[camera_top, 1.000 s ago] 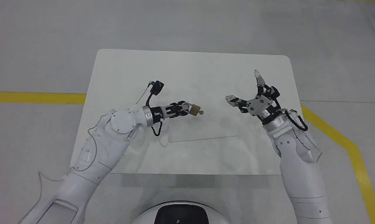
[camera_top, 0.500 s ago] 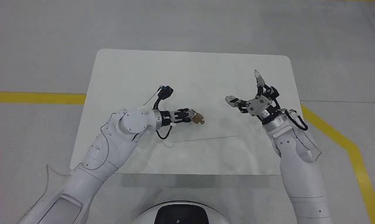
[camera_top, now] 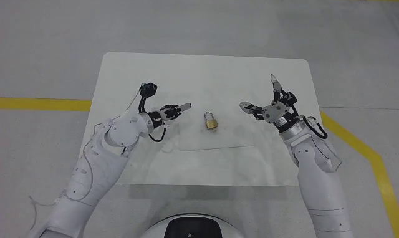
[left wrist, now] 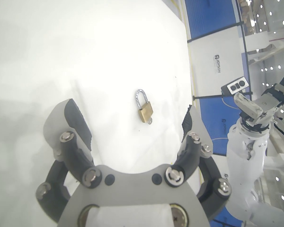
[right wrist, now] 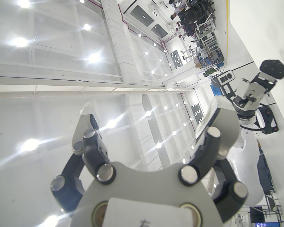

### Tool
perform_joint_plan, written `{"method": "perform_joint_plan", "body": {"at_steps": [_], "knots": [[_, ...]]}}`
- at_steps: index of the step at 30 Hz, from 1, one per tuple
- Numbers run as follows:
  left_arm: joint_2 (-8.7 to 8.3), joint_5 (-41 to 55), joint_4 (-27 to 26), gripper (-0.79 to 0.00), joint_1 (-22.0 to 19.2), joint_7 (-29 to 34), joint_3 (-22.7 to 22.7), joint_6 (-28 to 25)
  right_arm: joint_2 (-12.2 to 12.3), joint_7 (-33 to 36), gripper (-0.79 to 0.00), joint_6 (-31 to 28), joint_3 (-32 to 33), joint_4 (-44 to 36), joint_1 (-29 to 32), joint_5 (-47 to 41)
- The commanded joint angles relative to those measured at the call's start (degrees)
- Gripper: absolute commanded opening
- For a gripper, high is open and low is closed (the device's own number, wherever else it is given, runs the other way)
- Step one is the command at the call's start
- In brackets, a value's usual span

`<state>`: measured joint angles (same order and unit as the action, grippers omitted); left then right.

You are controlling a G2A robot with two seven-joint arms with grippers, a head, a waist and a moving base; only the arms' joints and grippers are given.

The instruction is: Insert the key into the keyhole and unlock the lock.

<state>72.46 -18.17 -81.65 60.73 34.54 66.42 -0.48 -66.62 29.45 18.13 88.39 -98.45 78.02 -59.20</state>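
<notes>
Padlock (camera_top: pixel 211 121) flat on table (camera_top: pixel 206 76)

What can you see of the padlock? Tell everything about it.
The padlock has a brass-coloured body and a silvery metal shackle. A small silvery key sticks out of its base. It lies flat on the white table, between the left gripper and the right gripper, touching neither.

The lock (camera_top: pixel 211 121) is brass-gold and silver, the table (camera_top: pixel 187 76) plain white.

top cam overhead; l-wrist low; share lock (camera_top: pixel 211 121)
</notes>
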Motion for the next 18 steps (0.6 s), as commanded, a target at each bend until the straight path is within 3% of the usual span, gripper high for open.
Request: {"method": "perform_joint_plan", "body": {"at_steps": [1, 6, 13, 18], "knots": [[-0.76, -2.3, -4.0, 0.000, 2.2, -1.0, 3.2, 1.1, 0.0, 0.0, 0.000, 0.0, 0.0, 0.0, 0.0, 0.0], [-1.44, -1.6, -10.2, 0.000, 6.2, -3.7, 7.5, 2.6, 0.0, 0.0, 0.000, 0.0, 0.0, 0.0, 0.0, 0.0], [-1.44, -1.6, -10.2, 0.000, 6.2, -3.7, 7.5, 2.6, 0.0, 0.0, 0.000, 0.0, 0.0, 0.0, 0.0, 0.0], [-1.44, -1.6, -10.2, 0.000, 6.2, -3.7, 7.5, 2.6, -0.1, -10.7, 0.000, -7.0, 0.4, -0.3, -1.4, 9.7]]}}
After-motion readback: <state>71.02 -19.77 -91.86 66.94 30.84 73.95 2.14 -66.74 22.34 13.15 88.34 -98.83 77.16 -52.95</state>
